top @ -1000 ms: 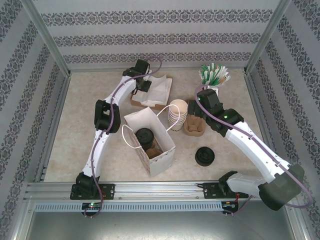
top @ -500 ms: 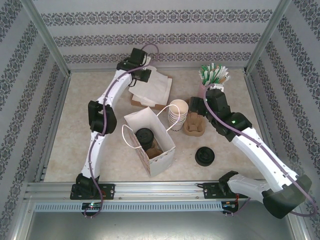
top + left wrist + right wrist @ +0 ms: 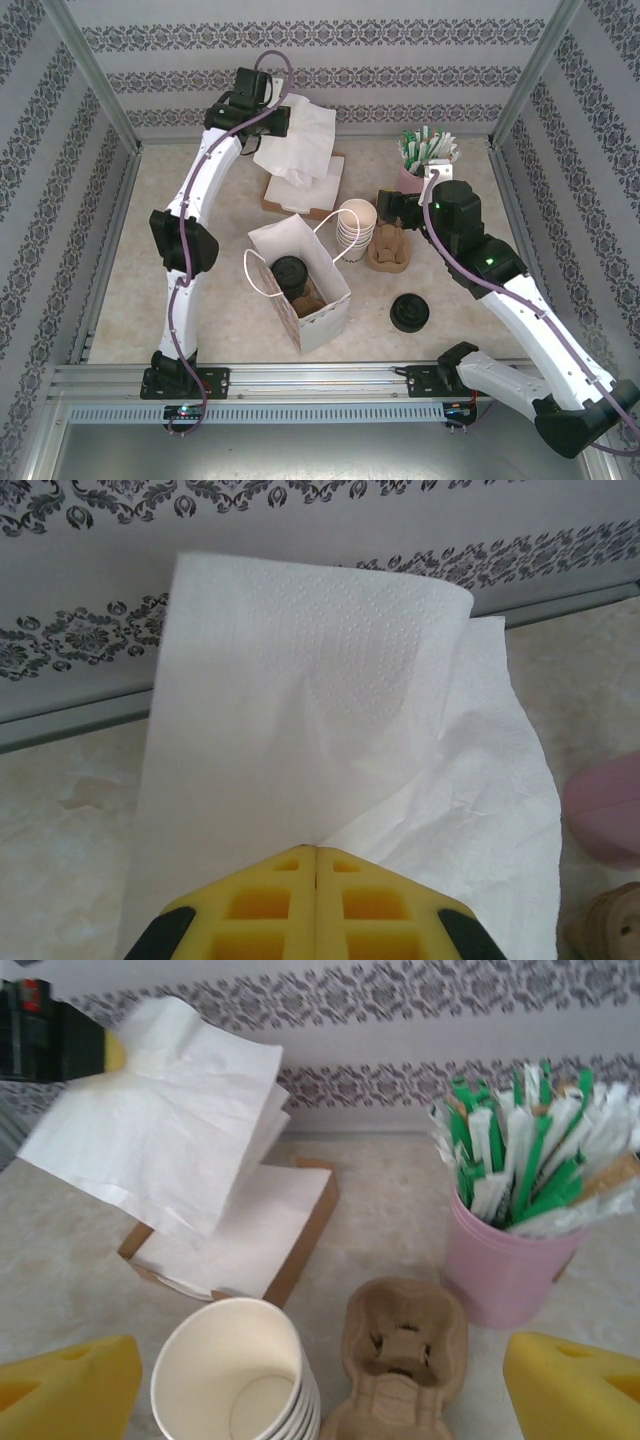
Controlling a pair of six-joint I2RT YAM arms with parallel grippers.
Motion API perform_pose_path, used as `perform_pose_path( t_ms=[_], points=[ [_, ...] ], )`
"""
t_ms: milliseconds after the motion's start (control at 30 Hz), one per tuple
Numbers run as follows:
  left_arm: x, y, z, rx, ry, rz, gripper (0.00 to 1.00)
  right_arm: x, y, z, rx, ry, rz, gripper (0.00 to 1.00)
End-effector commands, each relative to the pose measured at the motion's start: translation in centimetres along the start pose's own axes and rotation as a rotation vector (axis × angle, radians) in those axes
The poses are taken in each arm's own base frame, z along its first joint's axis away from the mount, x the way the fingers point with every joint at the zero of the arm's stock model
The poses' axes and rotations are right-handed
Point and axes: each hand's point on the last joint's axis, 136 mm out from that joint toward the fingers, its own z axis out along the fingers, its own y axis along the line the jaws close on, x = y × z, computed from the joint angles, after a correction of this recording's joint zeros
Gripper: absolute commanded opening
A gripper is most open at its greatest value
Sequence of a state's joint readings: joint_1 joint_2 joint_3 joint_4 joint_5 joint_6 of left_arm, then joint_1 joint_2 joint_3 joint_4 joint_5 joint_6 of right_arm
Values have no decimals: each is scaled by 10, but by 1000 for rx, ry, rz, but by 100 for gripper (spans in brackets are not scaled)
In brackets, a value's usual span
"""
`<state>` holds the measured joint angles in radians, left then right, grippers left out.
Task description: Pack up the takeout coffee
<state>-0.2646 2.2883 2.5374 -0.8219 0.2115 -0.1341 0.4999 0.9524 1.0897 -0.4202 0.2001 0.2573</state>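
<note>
Left fingers (image 3: pixel 262 912) clench a napkin (image 3: pixel 300 145); best carry it high, then lower it into the bag (image 3: pixel 325 315). Right fingers (image 3: pixel 62 1392) stand released, empty.

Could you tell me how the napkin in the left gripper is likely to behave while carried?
Probably floppy: the napkin droops and folds below the shut left gripper. It looks thin and light, so it may flutter. It would likely crumple against the bag rather than slide in flat.
</note>
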Motion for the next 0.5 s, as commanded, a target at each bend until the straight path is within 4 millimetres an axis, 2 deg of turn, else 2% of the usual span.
perform_pose_path(
  t_ms=[0,133,300,467],
  points=[
    [-38,-13,-37,87,-116,-64,0,-20,22,-7,-110,-90,-94,94],
    [-56,-26,-61,160,-179,-102,0,-31,39,-8,-179,-140,-125,96],
    [-71,-44,-84,253,-244,-133,0,-47,62,-7,-275,-182,-66,96],
    [-77,-59,-103,326,-267,-107,0,-48,78,1,-313,-175,-78,98]
  ],
)
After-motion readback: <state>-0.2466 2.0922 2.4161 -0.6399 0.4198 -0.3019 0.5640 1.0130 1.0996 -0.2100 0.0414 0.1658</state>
